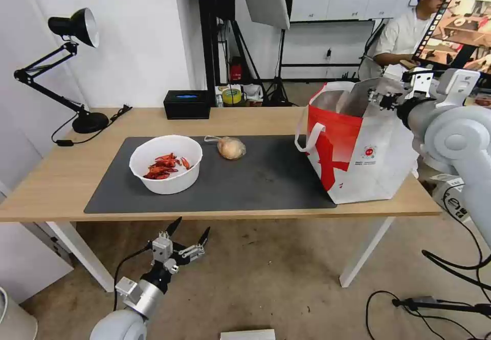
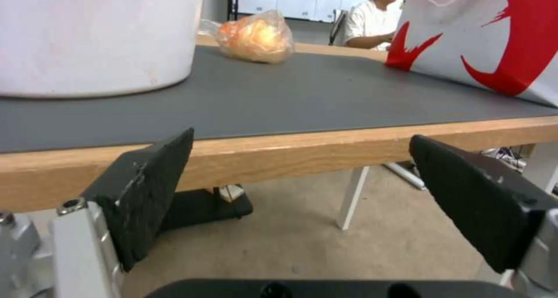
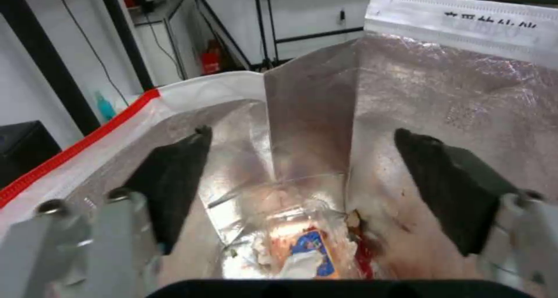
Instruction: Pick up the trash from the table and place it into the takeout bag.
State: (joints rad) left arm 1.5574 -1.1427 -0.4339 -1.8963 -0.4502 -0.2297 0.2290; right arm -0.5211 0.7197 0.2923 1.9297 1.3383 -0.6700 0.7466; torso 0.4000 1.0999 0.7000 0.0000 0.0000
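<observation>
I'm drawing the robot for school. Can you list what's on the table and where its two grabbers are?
bowl: white bowl of red shells, on the grey mat
knotted bag: knotted bag beside the bowl, apart from it
takeout bag: takeout bag upright at the table's right end
left gripper: left gripper open, below the table's front edge
right gripper: right gripper open above the takeout bag's mouth

One bowl of shells (image 1: 165,164), one knotted bag (image 1: 230,148), one takeout bag (image 1: 358,145), one black box (image 1: 186,104).

White-and-red insulated takeout bag (image 1: 376,148): small round red logo (image 1: 369,152) with tiny print beneath, illegible. Dark characters on its white rim strip (image 3: 465,17), unreadable.
</observation>
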